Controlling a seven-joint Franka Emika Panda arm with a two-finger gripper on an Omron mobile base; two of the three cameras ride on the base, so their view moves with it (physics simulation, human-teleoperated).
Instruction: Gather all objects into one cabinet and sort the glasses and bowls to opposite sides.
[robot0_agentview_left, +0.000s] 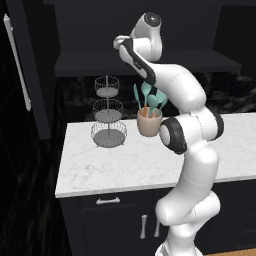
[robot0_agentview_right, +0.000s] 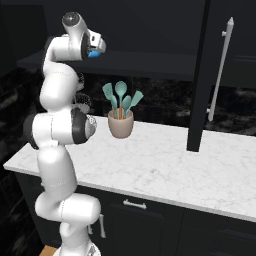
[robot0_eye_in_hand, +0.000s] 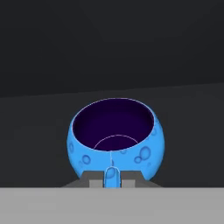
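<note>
A small bright blue bowl (robot0_eye_in_hand: 116, 138) with a dark inside sits just ahead of the hand, on or just over the dark shelf (robot0_eye_in_hand: 43, 131) of the black cabinet. My gripper (robot0_eye_in_hand: 111, 176) is shut on the bowl's near-side handle, one finger to its left and one to its right. From the right base view the arm reaches up to the cabinet shelf (robot0_agentview_right: 150, 62), and a bit of the blue bowl (robot0_agentview_right: 93, 53) shows at the gripper (robot0_agentview_right: 96, 49). The tall cabinet door (robot0_agentview_right: 200, 75) stands open, with its long silver handle (robot0_agentview_right: 220, 70).
A beige pot of teal utensils (robot0_agentview_left: 149, 122) stands on the white marble counter (robot0_agentview_left: 100, 165). A three-tier wire stand (robot0_agentview_left: 107, 112) is to its left. Another open black door (robot0_agentview_left: 30, 65) hangs at the left. Drawer fronts (robot0_agentview_left: 108, 201) run below the counter.
</note>
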